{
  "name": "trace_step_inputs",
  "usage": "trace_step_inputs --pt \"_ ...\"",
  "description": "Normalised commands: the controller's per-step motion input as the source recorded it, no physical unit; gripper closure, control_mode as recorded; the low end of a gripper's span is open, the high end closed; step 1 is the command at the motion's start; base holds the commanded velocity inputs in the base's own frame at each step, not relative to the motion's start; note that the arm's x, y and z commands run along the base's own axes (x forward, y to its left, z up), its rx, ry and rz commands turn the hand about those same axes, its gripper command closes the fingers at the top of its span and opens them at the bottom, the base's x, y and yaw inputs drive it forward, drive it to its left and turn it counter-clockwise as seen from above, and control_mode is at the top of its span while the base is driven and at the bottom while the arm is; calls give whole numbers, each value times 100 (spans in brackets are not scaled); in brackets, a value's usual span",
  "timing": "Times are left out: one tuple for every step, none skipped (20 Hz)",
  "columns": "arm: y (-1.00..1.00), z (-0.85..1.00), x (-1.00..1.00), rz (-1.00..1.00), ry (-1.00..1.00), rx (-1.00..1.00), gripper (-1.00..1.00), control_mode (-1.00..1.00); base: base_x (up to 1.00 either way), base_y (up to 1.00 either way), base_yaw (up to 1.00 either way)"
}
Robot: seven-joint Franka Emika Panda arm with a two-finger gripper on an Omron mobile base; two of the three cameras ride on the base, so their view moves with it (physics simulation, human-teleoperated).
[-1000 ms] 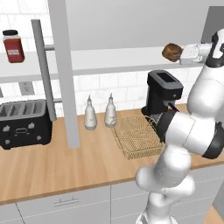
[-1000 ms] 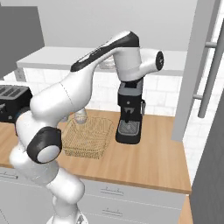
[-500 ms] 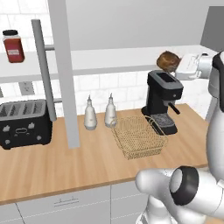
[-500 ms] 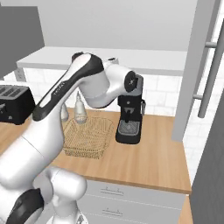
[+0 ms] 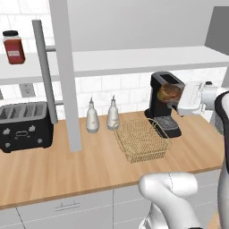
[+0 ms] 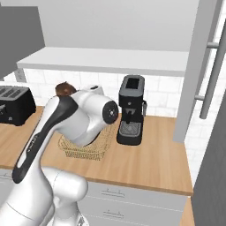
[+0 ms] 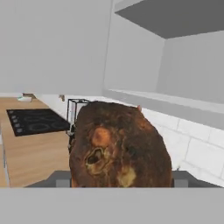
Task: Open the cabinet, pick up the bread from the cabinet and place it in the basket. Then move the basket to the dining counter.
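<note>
The gripper (image 5: 175, 99) is clamped on the bread (image 5: 168, 93), holding it in the air in front of the coffee machine (image 5: 163, 105), with the open cabinet (image 5: 134, 58) shelf above and behind the hand. The basket (image 5: 142, 139) sits on the worktop (image 5: 53, 165) below the hand and a little to one side. The step in hand looks like the carry from cabinet to basket. Next the hand should come over the basket's middle, lower, and let go. From the hand's own camera the bun (image 7: 119, 144) hides the fingers, so how deep the grip sits is hard to judge.
</note>
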Motion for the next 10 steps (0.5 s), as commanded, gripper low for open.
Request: trace_step_inputs --pt "24 -100 0 0 19 -20 100 -100 0 0 0" --pt "31 -100 0 0 19 -19 100 -100 0 0 0" --pt "34 -100 1 0 20 -13 100 -100 0 0 0" --pt "27 -100 24 0 15 -7 100 -100 0 0 0" --pt "4 -84 49 0 14 -5 100 -100 0 0 0" --pt "2 -90 65 0 17 -5 100 -100 0 0 0" --pt "0 -95 61 0 17 -5 100 -100 0 0 0" --pt "0 -100 71 0 21 -6 100 -100 0 0 0" --pt "7 -100 73 0 21 -6 100 -100 0 0 0" --pt "0 -95 85 0 22 -3 100 -100 0 0 0"
